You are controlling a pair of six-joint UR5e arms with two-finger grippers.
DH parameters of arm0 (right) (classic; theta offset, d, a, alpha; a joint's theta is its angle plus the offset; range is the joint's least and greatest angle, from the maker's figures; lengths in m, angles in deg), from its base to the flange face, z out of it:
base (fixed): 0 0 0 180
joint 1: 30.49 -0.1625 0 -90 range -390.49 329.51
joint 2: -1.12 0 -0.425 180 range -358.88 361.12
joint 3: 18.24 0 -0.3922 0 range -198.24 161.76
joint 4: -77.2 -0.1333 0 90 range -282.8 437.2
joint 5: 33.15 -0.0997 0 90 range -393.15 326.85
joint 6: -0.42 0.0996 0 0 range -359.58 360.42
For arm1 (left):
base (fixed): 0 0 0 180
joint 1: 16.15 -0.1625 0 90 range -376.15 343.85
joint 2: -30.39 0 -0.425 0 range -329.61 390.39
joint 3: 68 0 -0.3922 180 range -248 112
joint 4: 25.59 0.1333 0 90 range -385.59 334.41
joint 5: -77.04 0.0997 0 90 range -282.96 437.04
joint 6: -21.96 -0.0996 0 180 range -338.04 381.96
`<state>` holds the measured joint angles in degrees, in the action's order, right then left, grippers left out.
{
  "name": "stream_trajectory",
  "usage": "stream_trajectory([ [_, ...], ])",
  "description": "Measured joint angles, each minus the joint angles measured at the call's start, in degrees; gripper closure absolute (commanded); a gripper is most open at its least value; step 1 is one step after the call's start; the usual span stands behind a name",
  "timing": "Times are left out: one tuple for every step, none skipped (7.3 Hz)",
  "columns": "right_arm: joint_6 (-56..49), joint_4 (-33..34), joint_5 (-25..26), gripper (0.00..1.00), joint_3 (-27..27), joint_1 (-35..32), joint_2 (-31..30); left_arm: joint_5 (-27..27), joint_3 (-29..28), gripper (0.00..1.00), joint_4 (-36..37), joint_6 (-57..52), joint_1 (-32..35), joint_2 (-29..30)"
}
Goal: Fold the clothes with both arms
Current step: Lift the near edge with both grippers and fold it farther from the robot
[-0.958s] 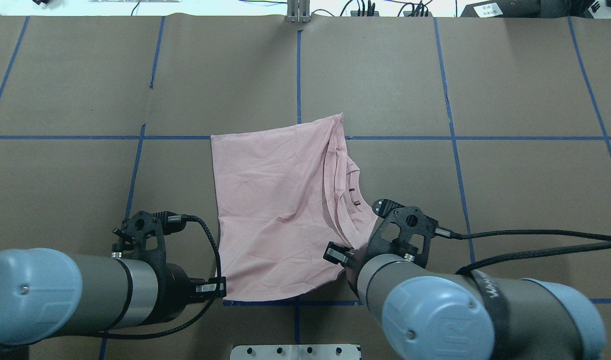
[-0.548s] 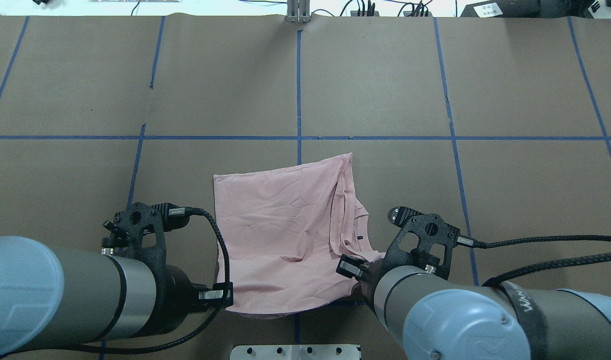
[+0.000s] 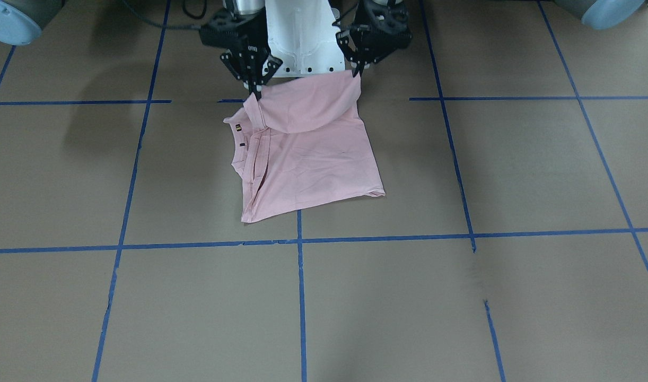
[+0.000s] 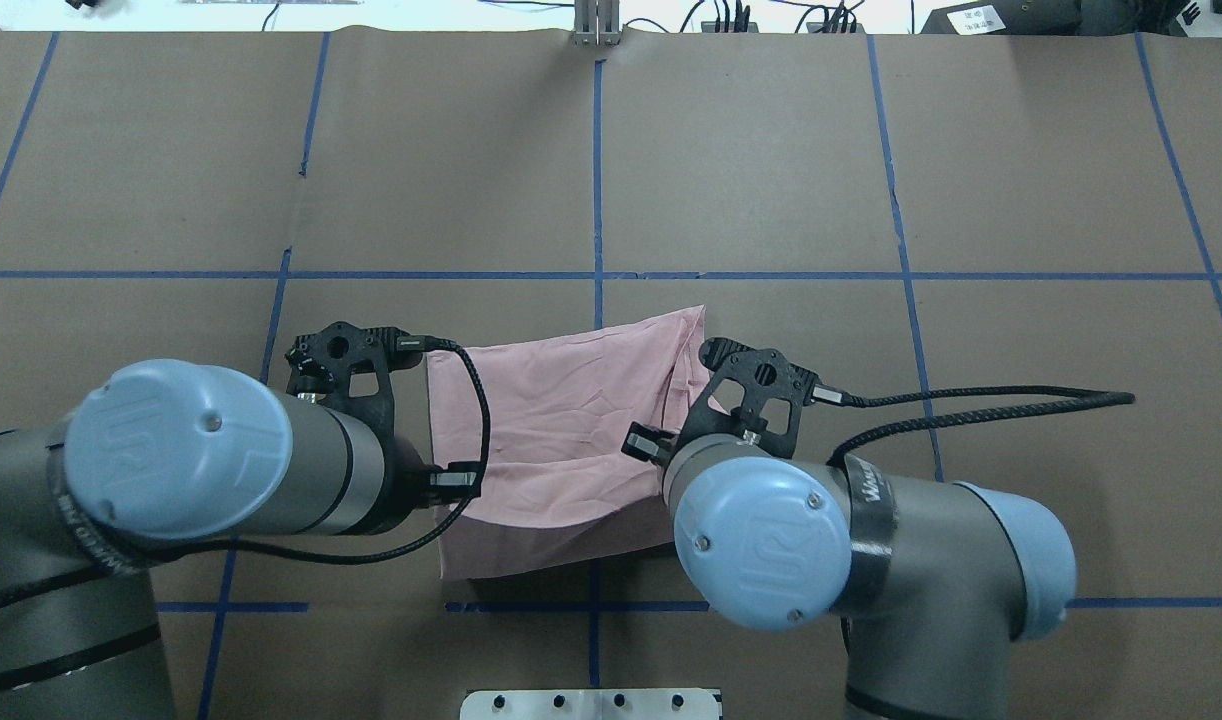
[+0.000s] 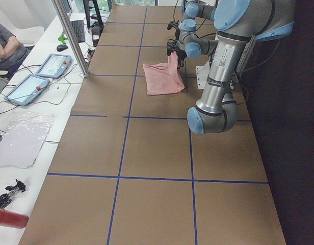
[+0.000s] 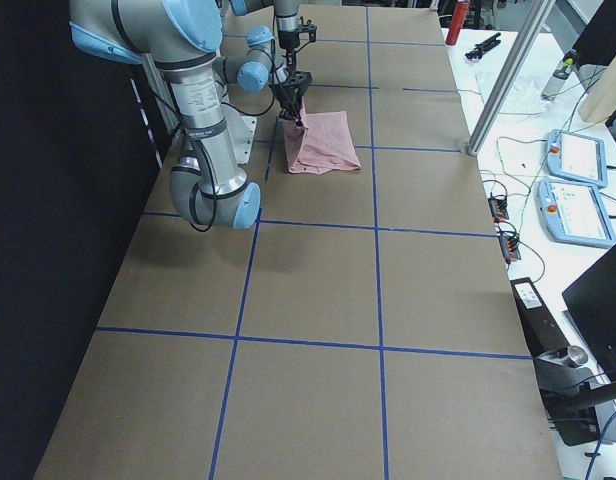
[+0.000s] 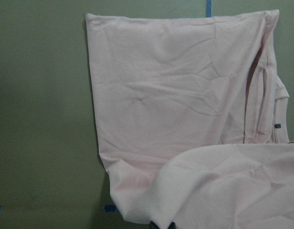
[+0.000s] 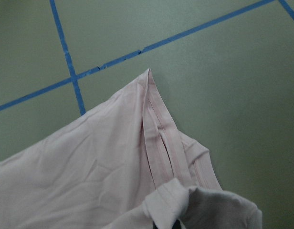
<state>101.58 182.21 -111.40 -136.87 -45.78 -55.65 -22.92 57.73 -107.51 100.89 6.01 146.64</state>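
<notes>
Stands at the white base [image 3: 303, 37], both arms bent low over the near part of the worktop [image 4: 771, 170]. Has the left arm [image 4: 221, 460] beside the shirt's left edge and the right arm [image 4: 771, 530] at its right. Pinches the near left corner of the shirt [image 3: 308, 154] with the left pincer [image 3: 357, 71], fingers pressed tight on the cloth. Pinches the near corner on the collar [image 3: 244, 132] side with the right pincer [image 3: 255, 92], likewise clamped on the cloth. Holds that near edge up off the worktop between the two pincers, sagging in a curve and draped forward over the part below. Shows both black pincer heads at the wrist ends in the overhead view. Shows, from the left wrist, the raised flap in the foreground and the flat pink panel past it; from the right wrist, a bunched fold right at the fingertips and stacked folded edges running away to a pointed corner. Has the rest of the shirt flat on the worktop, plain side up, a little askew to the blue tape [image 4: 598, 150], across the middle line and between two cross lines. Farther out, brown worktop under the tape grid. Past the far edge, cables [image 4: 731, 15].
</notes>
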Motion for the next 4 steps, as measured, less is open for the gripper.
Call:
stream_trajectory([
  [-2.15,-3.57,-1.17,1.00,4.78,-3.01,1.22,-0.06,-3.45,1.00,-2.25,-2.11,2.34,0.47],
  [-4.61,-6.61,-2.94,0.55,10.45,-6.09,3.31,-0.13,-7.36,0.79,-4.61,-4.13,4.92,1.20],
  [-6.83,-10.35,-4.41,0.01,17.56,-8.82,6.04,-0.20,-12.09,0.01,-7.78,-6.21,7.85,1.94],
  [-9.71,-14.99,-5.56,0.00,26.28,-11.36,9.39,-0.21,-17.69,0.00,-12.16,-9.29,10.73,2.51],
])
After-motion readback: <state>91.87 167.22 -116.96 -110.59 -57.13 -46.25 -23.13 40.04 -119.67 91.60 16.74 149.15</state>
